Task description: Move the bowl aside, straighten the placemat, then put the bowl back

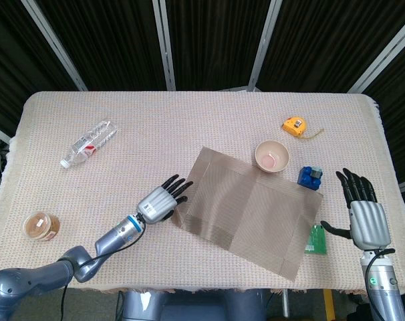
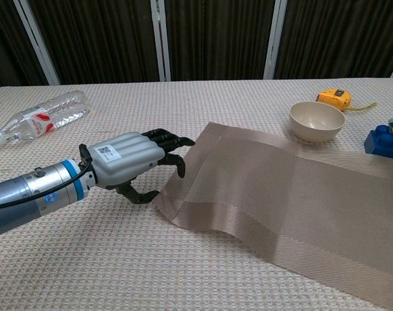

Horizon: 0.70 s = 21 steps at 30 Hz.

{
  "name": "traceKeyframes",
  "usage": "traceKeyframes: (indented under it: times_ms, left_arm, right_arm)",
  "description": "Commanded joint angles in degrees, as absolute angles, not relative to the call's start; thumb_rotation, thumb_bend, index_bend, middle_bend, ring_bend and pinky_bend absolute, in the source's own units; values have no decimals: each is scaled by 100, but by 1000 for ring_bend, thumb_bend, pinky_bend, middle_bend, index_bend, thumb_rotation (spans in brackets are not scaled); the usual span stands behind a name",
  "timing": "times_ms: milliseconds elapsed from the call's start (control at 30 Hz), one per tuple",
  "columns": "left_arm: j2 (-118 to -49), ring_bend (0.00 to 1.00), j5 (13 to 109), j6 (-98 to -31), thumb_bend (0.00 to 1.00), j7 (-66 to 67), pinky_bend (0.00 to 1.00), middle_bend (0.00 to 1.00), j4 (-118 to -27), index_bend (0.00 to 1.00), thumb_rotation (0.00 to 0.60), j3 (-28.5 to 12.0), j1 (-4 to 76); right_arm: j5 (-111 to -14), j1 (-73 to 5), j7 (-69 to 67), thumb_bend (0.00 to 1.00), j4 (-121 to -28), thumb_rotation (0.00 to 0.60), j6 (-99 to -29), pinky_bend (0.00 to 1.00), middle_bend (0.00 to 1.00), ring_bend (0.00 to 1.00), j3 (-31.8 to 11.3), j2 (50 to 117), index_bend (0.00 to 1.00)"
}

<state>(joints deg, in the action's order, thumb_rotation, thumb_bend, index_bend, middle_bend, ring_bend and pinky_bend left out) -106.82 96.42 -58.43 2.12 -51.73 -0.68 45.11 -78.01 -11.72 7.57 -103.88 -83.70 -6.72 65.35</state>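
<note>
Straightening step in hand, judging by the contact. Left of the placemat [image 2: 294, 201]: left hand [image 2: 128, 159], fingers spread, tips pressed against the mat's left edge, which ripples and lifts there; whether the edge is pinched cannot be told. Placemat lying skewed on the table. At the mat's far edge: bowl [image 1: 273, 156], off the mat, just touching its border. Right of the mat, apart from it: right hand [image 1: 365, 217], fingers apart, holding nothing. Next, likely: flatten the ripple and square the mat, without bumping the bowl.
</note>
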Motion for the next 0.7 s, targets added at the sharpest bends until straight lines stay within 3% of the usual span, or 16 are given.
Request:
traceKeyframes:
  times_ms: [33, 500, 700]
  left_arm:
    - [-10694, 0, 9608, -5823, 414, 244, 0, 0, -5197, 336, 600, -53, 4506]
    - [-10906, 0, 9339, -5657, 445, 280, 0, 0, -5175, 389, 600, 16, 4395]
    - [-10996, 0, 9291, -5675, 449, 265, 0, 0, -5140, 525, 600, 5, 4378]
  right_arm:
    - [-7827, -1161, 752, 0, -10402, 600, -8375, 0, 0, 0, -675, 6523, 0]
    - [-7974, -1106, 740, 0, -10479, 600, -8435, 0, 0, 0, -706, 6465, 0]
    - [-8016, -1084, 676, 0, -10508, 600, -8447, 0, 0, 0, -715, 6435, 0]
